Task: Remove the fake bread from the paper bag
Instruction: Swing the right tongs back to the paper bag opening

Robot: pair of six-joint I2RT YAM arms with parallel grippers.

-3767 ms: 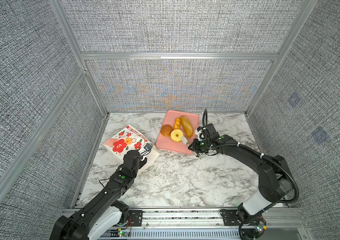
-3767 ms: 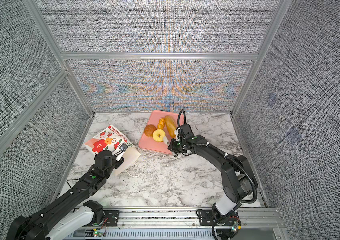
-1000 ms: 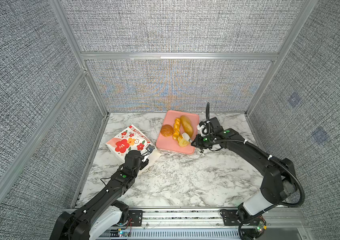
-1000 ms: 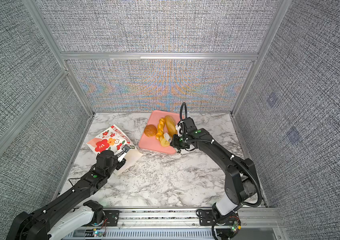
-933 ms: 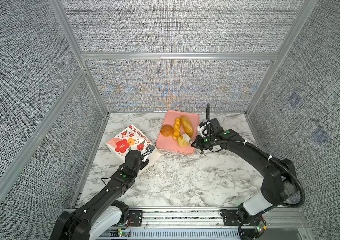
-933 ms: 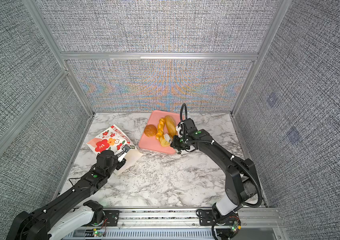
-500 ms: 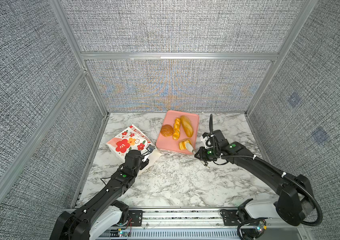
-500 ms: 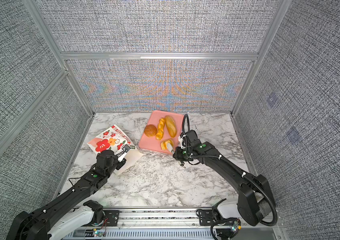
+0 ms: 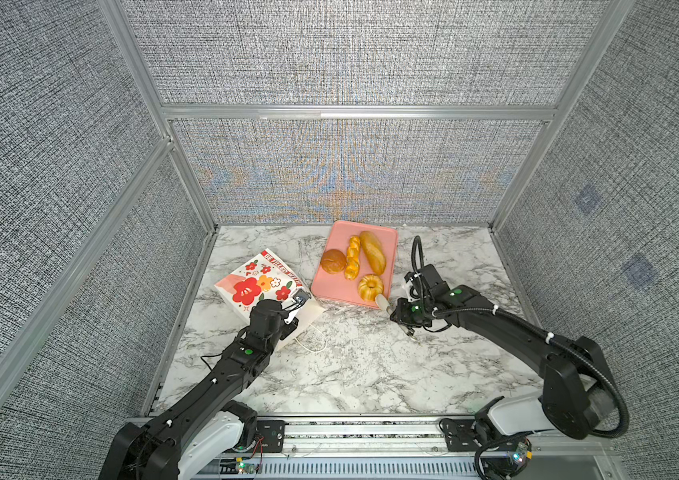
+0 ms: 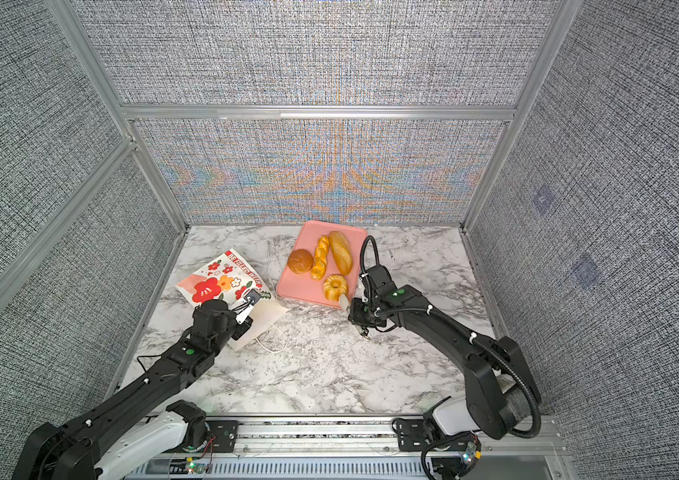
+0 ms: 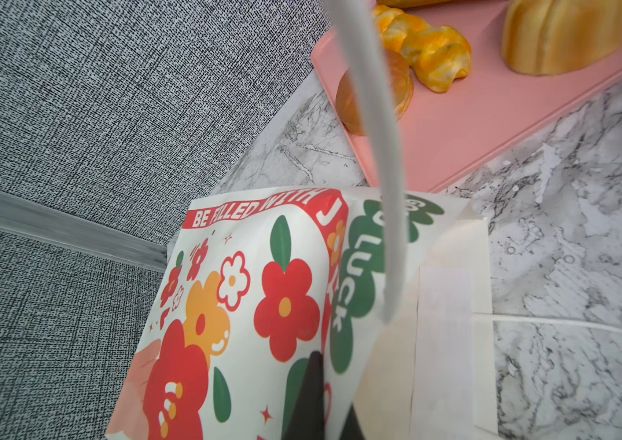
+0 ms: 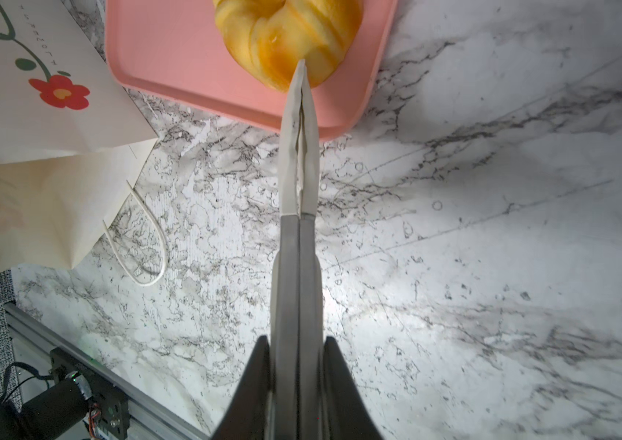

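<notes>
Only part of the inside of the paper bag (image 9: 260, 282) can be seen in the wrist views, and in both top views the left arm (image 9: 265, 324) covers its mouth. In the left wrist view a blurry white strip (image 11: 374, 125) hides part of the round bun (image 11: 402, 87); it could be a finger or a cord. The ring cake (image 12: 286, 34) is cut off by the edge of the right wrist view.

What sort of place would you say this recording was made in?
Probably a robot lab test cell, not a kitchen: grey fabric wall panels in aluminium framing, a marble-pattern tabletop, and toy bread on a pink tray.
</notes>
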